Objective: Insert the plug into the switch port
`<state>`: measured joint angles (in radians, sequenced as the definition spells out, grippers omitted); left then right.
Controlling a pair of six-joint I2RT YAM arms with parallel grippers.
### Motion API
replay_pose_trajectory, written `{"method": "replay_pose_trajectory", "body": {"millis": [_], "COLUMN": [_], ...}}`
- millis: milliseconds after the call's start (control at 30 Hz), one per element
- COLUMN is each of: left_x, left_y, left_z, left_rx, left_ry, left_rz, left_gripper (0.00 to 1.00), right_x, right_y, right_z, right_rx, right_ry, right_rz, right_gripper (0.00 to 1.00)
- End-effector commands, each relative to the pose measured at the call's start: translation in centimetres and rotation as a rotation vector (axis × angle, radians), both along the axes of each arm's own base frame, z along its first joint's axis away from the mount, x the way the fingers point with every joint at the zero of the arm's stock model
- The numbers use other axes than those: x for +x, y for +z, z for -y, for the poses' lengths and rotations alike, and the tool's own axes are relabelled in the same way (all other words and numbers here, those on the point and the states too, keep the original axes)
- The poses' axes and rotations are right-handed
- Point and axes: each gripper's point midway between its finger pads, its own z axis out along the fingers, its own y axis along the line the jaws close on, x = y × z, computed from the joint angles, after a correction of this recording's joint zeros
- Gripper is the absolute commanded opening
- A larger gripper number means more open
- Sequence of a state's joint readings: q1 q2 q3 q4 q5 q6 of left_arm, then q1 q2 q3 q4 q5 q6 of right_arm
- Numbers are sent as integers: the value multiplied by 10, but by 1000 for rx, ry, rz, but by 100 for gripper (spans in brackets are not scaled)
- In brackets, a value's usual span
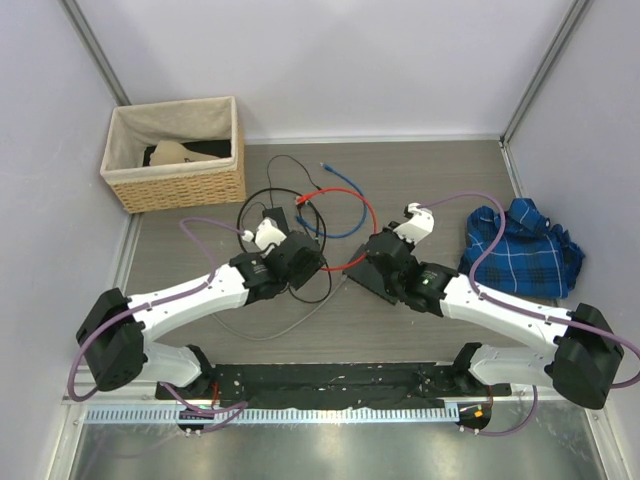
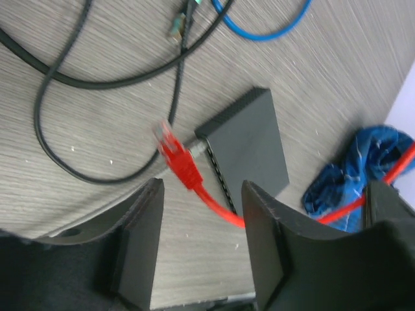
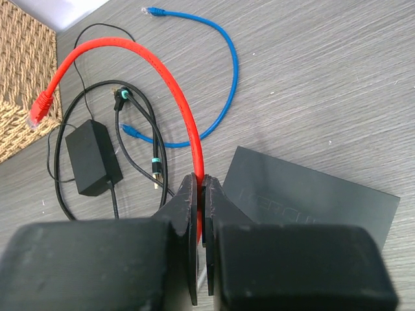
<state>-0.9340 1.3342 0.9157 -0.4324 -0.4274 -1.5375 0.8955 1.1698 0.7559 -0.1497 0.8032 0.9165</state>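
Non-task stuff in view:
- woven wicker basket with pale fabric liner [image 1: 175,185], back-left corner of the grey wood-grain tabletop [image 1: 420,170]. Something tan and something dark inside, can't tell what.
- crumpled blue plaid cloth [image 1: 520,245], right side, near the wall.
- thin blue patch cable [image 3: 234,65], loose open loop mid-table, one connector pointing at the back wall.
- small black power brick [image 3: 94,159], lying flat left of the blue loop.
- black cords [image 2: 97,82] coiled around the brick. One ends in a barrel plug with a teal ring and crosses the blue cable.
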Motion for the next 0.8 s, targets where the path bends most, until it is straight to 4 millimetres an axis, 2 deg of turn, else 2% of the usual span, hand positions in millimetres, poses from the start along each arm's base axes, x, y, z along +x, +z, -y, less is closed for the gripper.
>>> {"method": "replay_pose_trajectory", "body": {"millis": [0, 300, 400, 433, 500, 567, 600, 633, 667, 700, 767], "left_x": [15, 17, 17, 19, 20, 24, 26, 30, 31, 31, 35], "left_y": [10, 0, 0, 1, 1, 2, 3, -1, 4, 6, 7], "left_z": [-6, 0, -2, -3, -6, -13, -12, -21, -25, -25, -40], "left_rx": [22, 28, 33, 36, 56, 65, 69, 84, 80, 96, 117], "left_ry": [79, 68, 63, 62, 37, 24, -20, -25, -40, -106, -132], "left_rz": [46, 18, 21, 24, 31, 38, 50, 49, 64, 86, 94], "left_gripper": [50, 29, 12, 2, 0, 0, 0, 0, 0, 0, 0], "right_x": [3, -3, -4, -5, -7, -8, -9, -11, -12, -13, -15], "right_y": [25, 24, 23, 23, 23, 23, 26, 29, 33, 38, 56], "right_z": [2, -4, -6, -7, -8, -6, -5, -3, -1, 2, 6], "right_rx": [73, 78, 73, 74, 78, 71, 59, 49, 41, 9, 0], "right_ry": [-45, -24, -11, -7, 12, 16, 23, 29, 33, 39, 45], "right_rz": [84, 95, 92, 90, 87, 84, 88, 89, 91, 93, 114], "right_gripper": [1, 1, 1, 1, 2, 14, 24, 29, 35, 46, 55]}}
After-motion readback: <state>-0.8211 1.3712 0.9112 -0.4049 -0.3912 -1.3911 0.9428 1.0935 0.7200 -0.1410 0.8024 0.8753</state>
